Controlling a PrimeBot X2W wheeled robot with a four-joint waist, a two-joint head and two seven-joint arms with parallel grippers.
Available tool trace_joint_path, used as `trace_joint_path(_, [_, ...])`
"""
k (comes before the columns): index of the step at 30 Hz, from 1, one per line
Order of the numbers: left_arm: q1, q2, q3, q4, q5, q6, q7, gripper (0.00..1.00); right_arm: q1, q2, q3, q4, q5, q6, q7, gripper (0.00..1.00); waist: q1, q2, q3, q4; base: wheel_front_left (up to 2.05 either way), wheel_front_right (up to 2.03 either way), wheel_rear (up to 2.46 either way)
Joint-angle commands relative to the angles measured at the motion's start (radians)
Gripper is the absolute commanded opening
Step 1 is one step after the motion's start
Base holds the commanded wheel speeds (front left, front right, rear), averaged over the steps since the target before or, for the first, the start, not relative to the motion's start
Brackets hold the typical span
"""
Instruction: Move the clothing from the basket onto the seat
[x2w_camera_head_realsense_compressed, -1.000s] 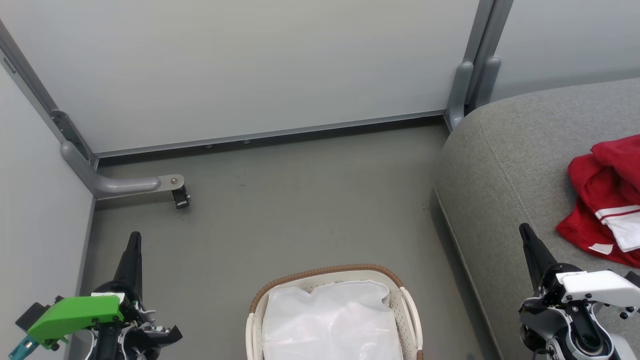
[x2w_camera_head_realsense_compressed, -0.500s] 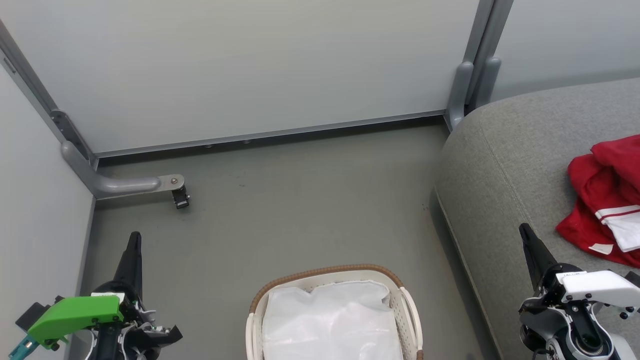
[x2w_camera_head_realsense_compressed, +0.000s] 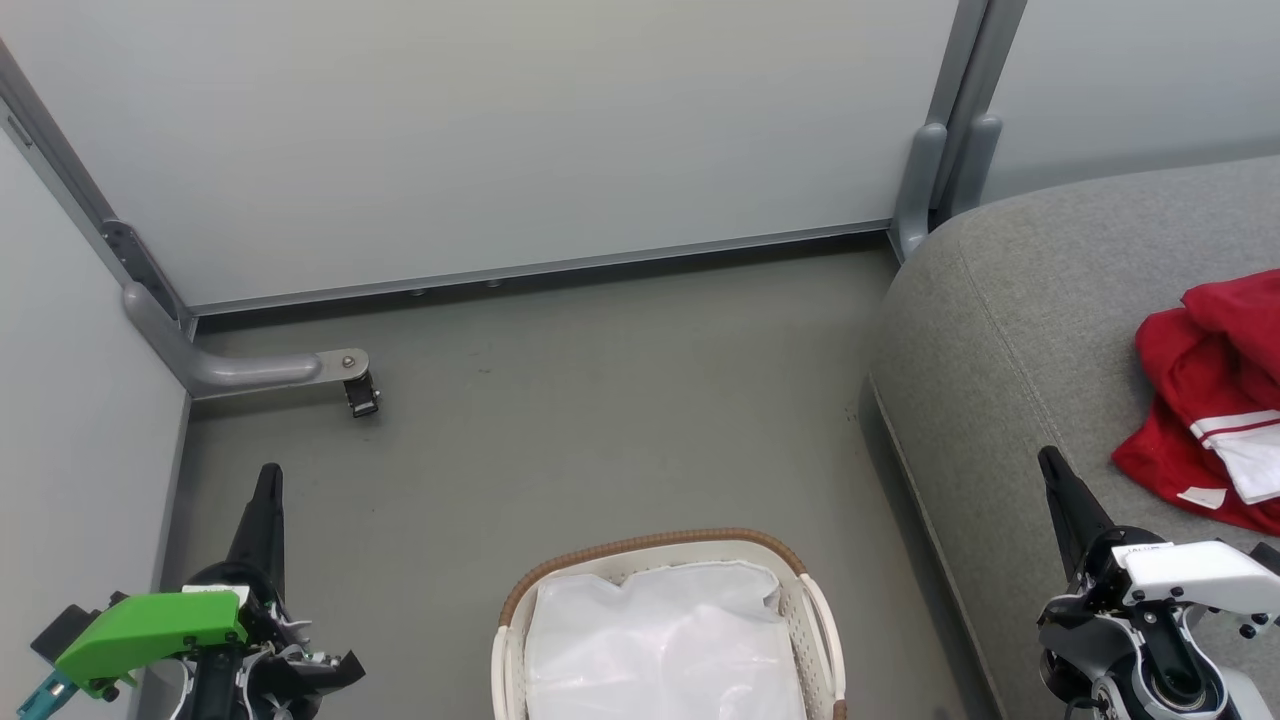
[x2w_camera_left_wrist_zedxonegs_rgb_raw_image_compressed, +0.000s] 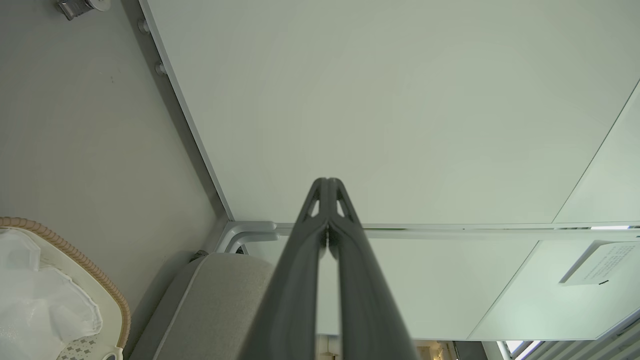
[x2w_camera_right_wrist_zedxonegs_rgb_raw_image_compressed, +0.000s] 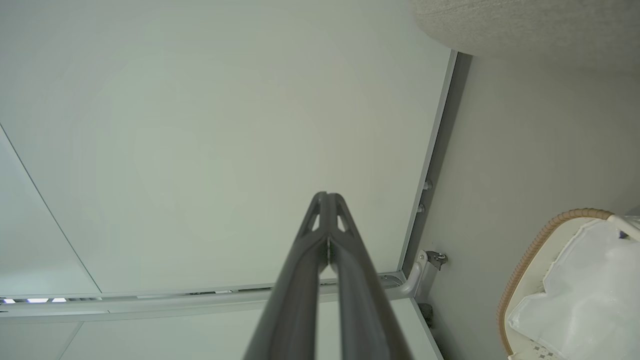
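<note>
Jaws pinched together, empty, on left gripper (x2w_camera_head_realsense_compressed: 267, 495) and right gripper (x2w_camera_head_realsense_compressed: 1056, 472). Clothing (x2w_camera_head_realsense_compressed: 1200, 390) sits on the seat (x2w_camera_head_realsense_compressed: 1000, 330) at three o'clock; basket (x2w_camera_head_realsense_compressed: 650, 542) at six holds just liner (x2w_camera_head_realsense_compressed: 660, 640). Looks finished: next, just park the arms.

Pale panel walls (x2w_camera_head_realsense_compressed: 500, 130), grey metal frame (x2w_camera_head_realsense_compressed: 232, 371), dull grey floor (x2w_camera_head_realsense_compressed: 600, 400)

Red clothing (x2w_camera_head_realsense_compressed: 1200, 385) with white striped trim at three o'clock, against the plain grey sofa (x2w_camera_head_realsense_compressed: 1010, 330). At six o'clock the cream-white basket (x2w_camera_head_realsense_compressed: 820, 625) shows a brown woven rim and a white liner (x2w_camera_head_realsense_compressed: 660, 640). At seven, the left gripper (x2w_camera_head_realsense_compressed: 268, 478) has a bright green housing.
</note>
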Motion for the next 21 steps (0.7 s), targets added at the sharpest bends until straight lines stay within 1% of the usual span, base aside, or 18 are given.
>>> trace_joint_path(1, [-0.012, 0.007, 0.002, -0.003, -0.004, -0.004, 0.004, 0.0, 0.009, -0.002, -0.001, -0.003, 0.004, 0.0, 0.002, 0.0, 0.0, 0.0049, 0.0, 0.0, 0.0, 0.0, 0.0])
trace_joint_path(21, [-0.012, 0.007, 0.002, -0.003, -0.004, -0.004, 0.004, 0.0, 0.009, -0.002, -0.001, -0.003, 0.004, 0.0, 0.002, 0.0, 0.0, 0.0049, 0.0, 0.0, 0.0, 0.0, 0.0])
